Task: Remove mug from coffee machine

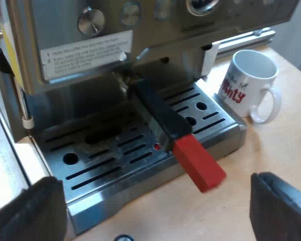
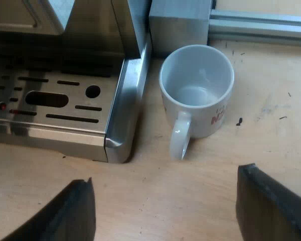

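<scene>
- The mug [image 2: 196, 85] is being shown upright and empty on the pale wooden surface [image 2: 271, 130]. It is standing just beside the side wall of the drip tray [image 2: 115, 115] of the espresso machine [image 1: 65, 30], apart from the wall and not on the tray's slotted top.
- The right tool [image 2: 165, 206] is being held spread wide above the surface, short of the mug, with nothing between its fingers [image 2: 273, 206]. The mug's handle is being turned toward it, a placing judged to keep a fresh grip easy.
- The left tool [image 1: 155, 211] is likewise being held spread and empty, just before the drip tray's front edge.
- The holder [image 1: 160, 118] is being kept locked into the machine's front, its red end [image 1: 198, 163] jutting out past the tray. The left tool is probably being kept low and clear of it.
- The machine's dials [image 1: 92, 21], its printed label [image 1: 85, 52], the locked holder and the red lettering [image 1: 236, 93] on the mug's side are being offered by the left wrist view.
- The mug's bare inside, its handle and the strip of surface parting it from the tray are being offered by the right wrist view.
- With the mug off the tray, the task is being judged all but done.
</scene>
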